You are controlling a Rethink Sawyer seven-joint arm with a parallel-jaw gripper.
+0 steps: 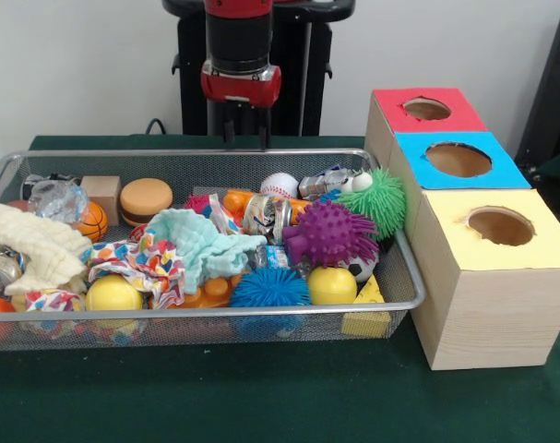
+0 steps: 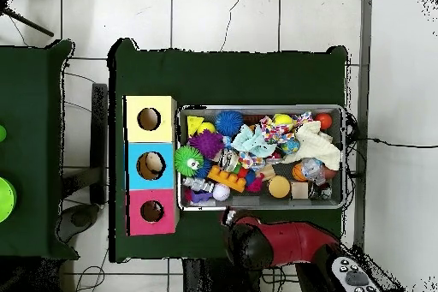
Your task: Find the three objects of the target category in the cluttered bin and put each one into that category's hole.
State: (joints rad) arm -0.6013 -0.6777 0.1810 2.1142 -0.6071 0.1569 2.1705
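Note:
The wire-mesh bin [image 1: 169, 154] lies across the green table, full of mixed toys and cloths; it also shows in the overhead view [image 2: 260, 109]. The red-surround hole [image 1: 427, 109] tops the farthest wood box, beside the bin's end, and also shows in the overhead view [image 2: 152, 211]. My gripper [image 1: 245, 138] hangs just above the bin's far rim, near its middle, open and empty. In the bin lie a purple spiky ball [image 1: 327, 233], a green spiky ball [image 1: 383, 198], a blue spiky ball [image 1: 268, 288], a baseball [image 1: 280, 185] and two yellow balls [image 1: 332, 284].
A blue-surround hole [image 1: 458, 159] and a yellow-surround hole [image 1: 501, 225] stand in line with the red one. A teal cloth [image 1: 201, 242], a cream cloth [image 1: 30, 242] and a patterned cloth [image 1: 146, 263] cover part of the clutter. A toy burger [image 1: 146, 198] and a wooden block [image 1: 101, 192] lie near the far rim.

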